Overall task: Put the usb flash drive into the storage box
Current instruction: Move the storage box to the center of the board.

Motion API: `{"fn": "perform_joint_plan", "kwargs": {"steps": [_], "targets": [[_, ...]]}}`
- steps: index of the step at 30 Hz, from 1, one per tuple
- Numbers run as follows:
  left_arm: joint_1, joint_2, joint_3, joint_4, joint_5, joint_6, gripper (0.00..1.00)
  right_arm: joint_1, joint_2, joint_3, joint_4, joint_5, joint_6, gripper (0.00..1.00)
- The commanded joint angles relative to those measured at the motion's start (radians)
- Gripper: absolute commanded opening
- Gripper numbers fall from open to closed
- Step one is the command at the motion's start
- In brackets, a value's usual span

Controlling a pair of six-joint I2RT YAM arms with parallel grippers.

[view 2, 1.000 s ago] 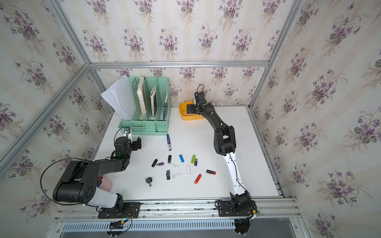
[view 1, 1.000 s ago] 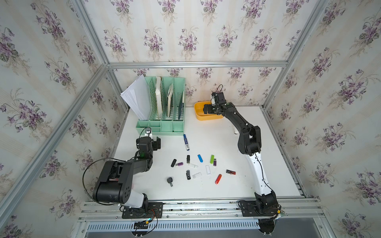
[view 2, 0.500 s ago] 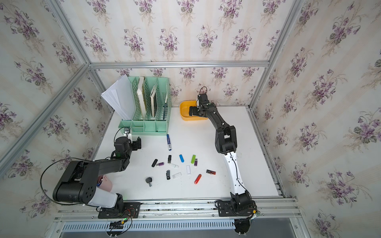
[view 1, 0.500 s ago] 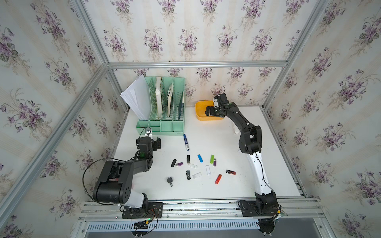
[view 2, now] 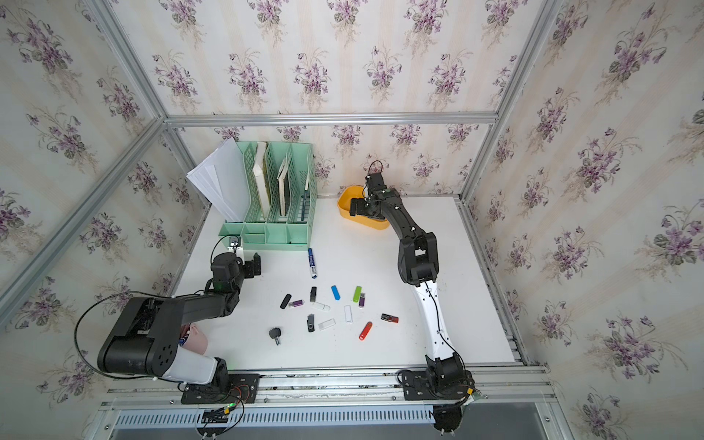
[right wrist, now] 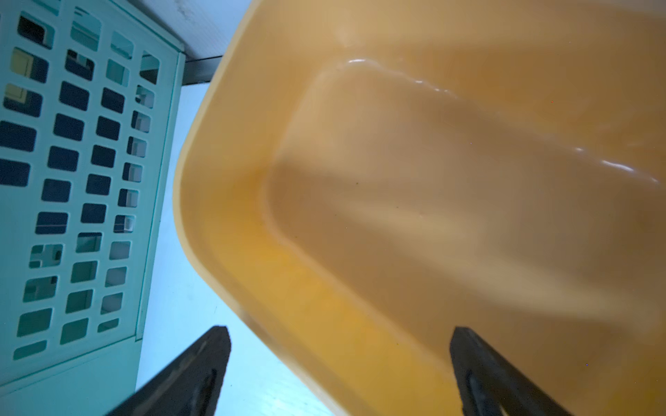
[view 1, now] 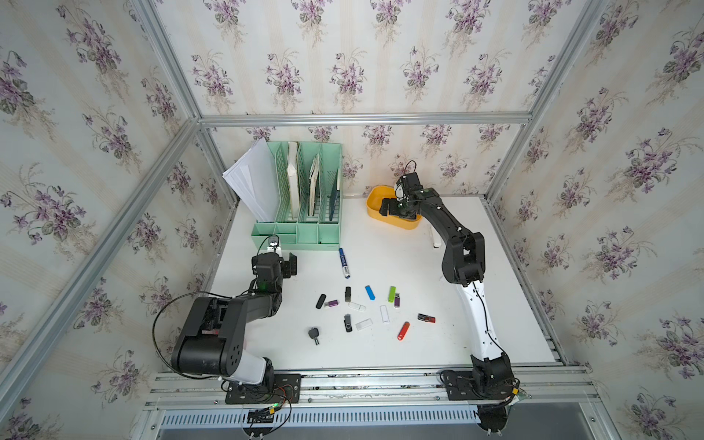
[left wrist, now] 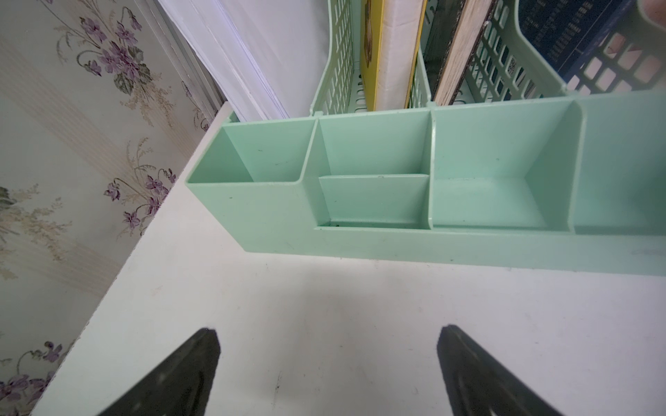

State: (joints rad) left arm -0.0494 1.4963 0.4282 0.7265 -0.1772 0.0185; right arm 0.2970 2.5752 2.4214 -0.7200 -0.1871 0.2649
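Several usb flash drives lie loose on the white table's middle in both top views, among them a blue one [view 1: 369,292] [view 2: 335,292], a green one [view 1: 391,294] and a red one [view 1: 403,330]. The yellow-orange storage box [view 1: 375,198] [view 2: 344,201] stands at the back. My right gripper [view 1: 392,207] [view 2: 360,208] [right wrist: 340,329] hangs open astride the box's near rim [right wrist: 201,151], holding nothing; the part of the box floor that shows is bare. My left gripper [view 1: 285,263] [view 2: 253,264] [left wrist: 328,329] is open and empty over bare table in front of the green organizer.
The mint-green file organizer [view 1: 301,232] [left wrist: 360,245] [right wrist: 83,180] with papers and books stands back left, close to the box. A blue marker [view 1: 344,263] lies in front of it. A white stick [view 1: 436,240] lies beside the right arm. A pink cup [view 2: 196,341] sits under the left arm.
My right gripper has swung lower and toward the box's left end and near rim, and the box looks slightly shifted. The left arm has not moved.
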Motion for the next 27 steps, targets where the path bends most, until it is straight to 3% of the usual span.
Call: {"fn": "perform_joint_plan", "kwargs": {"steps": [1, 13, 27], "targets": [[0.000, 0.001, 0.003, 0.000, 0.004, -0.004, 0.99, -0.024, 0.006, 0.004, 0.031, -0.015, 0.057, 1.00], [0.000, 0.002, 0.004, 0.001, 0.004, -0.004, 0.99, -0.033, 0.003, -0.001, -0.090, -0.252, -0.023, 1.00], [0.000, 0.001, 0.005, 0.001, 0.005, -0.004, 0.99, 0.035, -0.125, -0.254, -0.170, -0.285, -0.151, 1.00]]}}
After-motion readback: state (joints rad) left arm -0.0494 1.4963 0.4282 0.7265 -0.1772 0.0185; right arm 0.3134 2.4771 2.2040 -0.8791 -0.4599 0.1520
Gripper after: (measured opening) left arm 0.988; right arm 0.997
